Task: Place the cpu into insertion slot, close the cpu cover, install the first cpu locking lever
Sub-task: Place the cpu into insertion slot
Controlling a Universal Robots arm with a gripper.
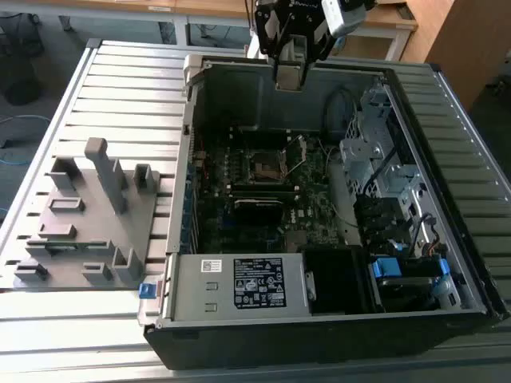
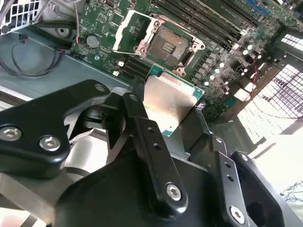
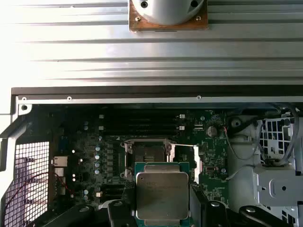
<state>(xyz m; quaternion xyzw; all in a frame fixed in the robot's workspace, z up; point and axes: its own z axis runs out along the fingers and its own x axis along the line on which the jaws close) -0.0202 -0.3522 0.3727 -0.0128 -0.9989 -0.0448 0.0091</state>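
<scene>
Silver-grey lid up, the cpu (image 3: 162,194) sits pinched by its edges in the closed pincer (image 1: 289,76) above the computer case (image 1: 192,279), apparently held level for the insertion slot (image 2: 168,45) below, its cpu cover (image 2: 131,30) swung open to admit it.

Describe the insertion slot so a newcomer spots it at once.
Look inside the open computer case, at the green motherboard on its floor. Near the board's middle sits the insertion slot: square, dark-centred, silver-rimmed, unlike the long narrow black slots beside it.
</scene>
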